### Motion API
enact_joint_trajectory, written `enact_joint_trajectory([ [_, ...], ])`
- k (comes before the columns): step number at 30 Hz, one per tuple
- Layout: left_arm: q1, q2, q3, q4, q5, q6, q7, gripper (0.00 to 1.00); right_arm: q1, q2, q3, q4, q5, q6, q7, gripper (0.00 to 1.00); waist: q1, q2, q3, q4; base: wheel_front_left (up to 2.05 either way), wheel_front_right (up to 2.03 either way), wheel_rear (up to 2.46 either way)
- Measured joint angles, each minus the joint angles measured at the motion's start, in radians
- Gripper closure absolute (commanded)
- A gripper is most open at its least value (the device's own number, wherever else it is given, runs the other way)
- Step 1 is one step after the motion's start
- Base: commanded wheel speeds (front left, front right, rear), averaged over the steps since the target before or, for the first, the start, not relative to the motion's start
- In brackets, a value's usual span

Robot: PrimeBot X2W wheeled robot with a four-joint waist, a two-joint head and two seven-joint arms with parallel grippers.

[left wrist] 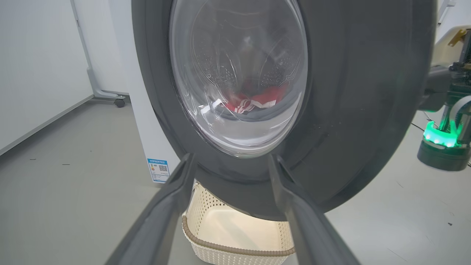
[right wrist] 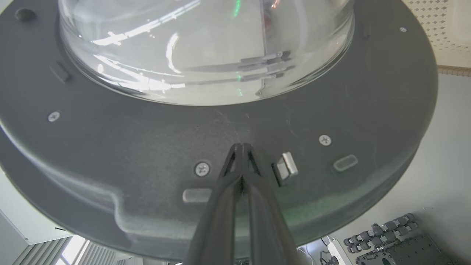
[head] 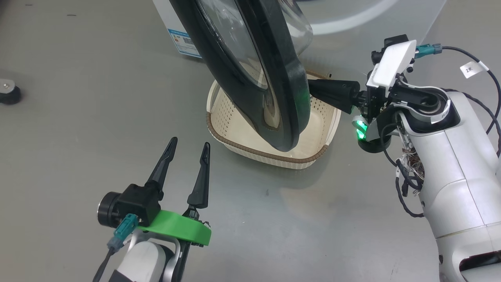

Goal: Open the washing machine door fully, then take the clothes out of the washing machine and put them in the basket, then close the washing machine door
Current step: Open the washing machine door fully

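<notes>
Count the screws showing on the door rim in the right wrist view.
4 screws: far left, lower middle, right of middle, upper right. Others may be hidden.

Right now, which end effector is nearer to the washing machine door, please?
Right. The right end effector, shut, meets the washing machine door's inner rim; the left end effector hangs open, short of its outer face.

Light: I see bright, even light.
Glare: white streaks on the washing machine door (right wrist: 147,73) glass.
Shadow: soft, on the floor (head: 242,176).
Blur: my left wrist view looks sharp.
</notes>
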Motion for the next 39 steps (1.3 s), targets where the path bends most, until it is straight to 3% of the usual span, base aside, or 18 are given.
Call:
enact_joint_trajectory([
  [23,0.023,0.0,-0.01,0.002,0.0,0.0,0.0,0.0,0.069,0.002,0.217,-0.118,0.15,-0.018,-0.009,1.0,0.0,0.0,-0.027,0.021,0.0,0.0,0.0],
  [34,0.025,0.0,-0.004,0.002,0.0,0.0,0.0,0.0,0.069,0.002,0.228,-0.133,0.156,-0.019,-0.063,1.0,0.0,0.0,-0.029,0.017,0.0,0.0,0.0],
  [39,0.025,0.0,0.013,0.003,0.0,0.0,0.0,0.0,0.069,-0.002,0.223,-0.122,0.102,-0.005,-0.093,1.0,0.0,0.0,-0.05,0.008,0.0,0.0,0.0],
])
